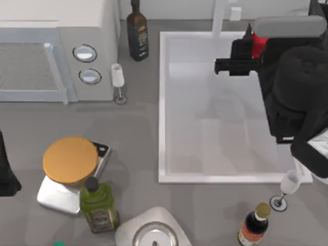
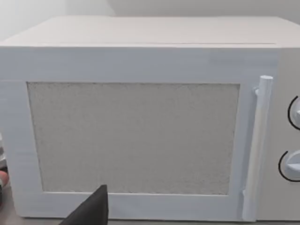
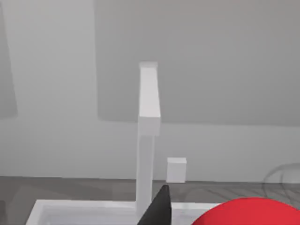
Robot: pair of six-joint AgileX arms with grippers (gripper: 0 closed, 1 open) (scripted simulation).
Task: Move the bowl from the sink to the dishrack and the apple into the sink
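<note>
The white sink [image 1: 162,128] takes up the table's right half, and its pale bottom faintly shows a clear bowl lying in it. My right gripper [image 1: 251,47] hovers over the sink's back right corner, shut on the red apple [image 1: 260,45]. In the right wrist view the apple [image 3: 248,211] sits close beside one black finger [image 3: 159,208], facing the faucet [image 3: 147,122]. The dishrack is out of view. My left arm [image 1: 6,174] is parked at the table's left edge, with one dark fingertip [image 2: 91,211] in front of the microwave.
A white microwave [image 1: 56,51] stands back left, with a dark bottle [image 1: 137,33] and a wine glass [image 1: 118,77] beside it. Front left are an orange-lidded container [image 1: 70,160] and a green bottle [image 1: 98,205]. A second glass [image 1: 289,183] and a sauce bottle [image 1: 254,225] stand before the sink.
</note>
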